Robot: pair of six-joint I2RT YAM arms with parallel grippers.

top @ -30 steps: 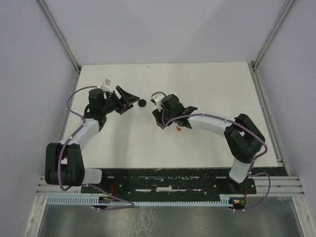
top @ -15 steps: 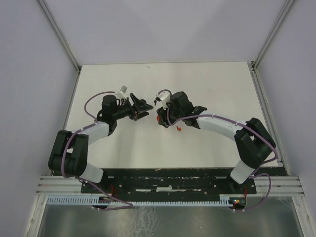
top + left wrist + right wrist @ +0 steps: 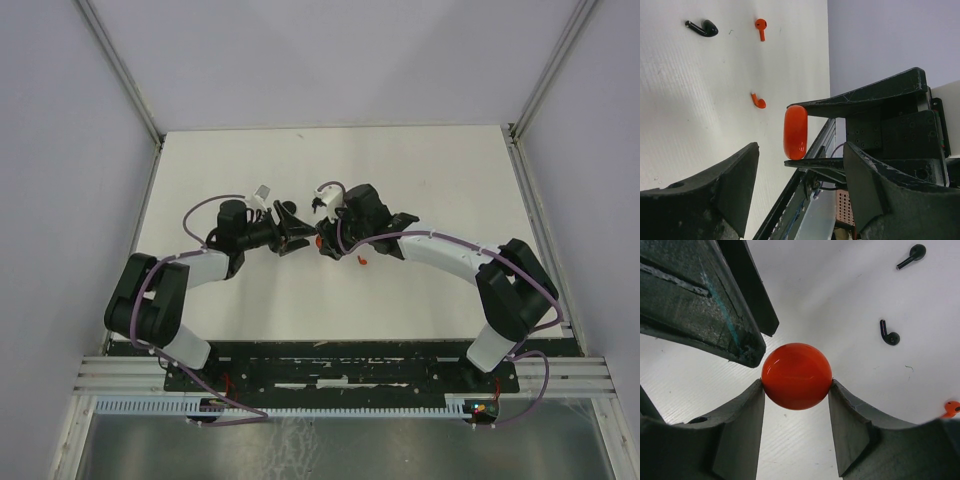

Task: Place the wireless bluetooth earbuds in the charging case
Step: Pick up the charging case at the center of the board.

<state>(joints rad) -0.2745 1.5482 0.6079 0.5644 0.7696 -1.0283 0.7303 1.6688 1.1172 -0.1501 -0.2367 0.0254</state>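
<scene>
Presently our right claw (image 3: 796, 390) is clamped on the red case (image 3: 796, 376). Our left claw (image 3: 801, 149) stands apart, just beside it. Black earbuds (image 3: 888, 335) and red earbuds (image 3: 758, 101) lie loose on the table (image 3: 840, 280).

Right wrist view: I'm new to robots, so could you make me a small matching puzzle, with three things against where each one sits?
Things:
1. red round case
2. black earbuds
3. red earbud

Places:
A. cut off by the picture's right edge
B. clamped in the right gripper
C. lying loose on the table, upper right

Pairs: 1-B, 2-C, 3-A
</scene>
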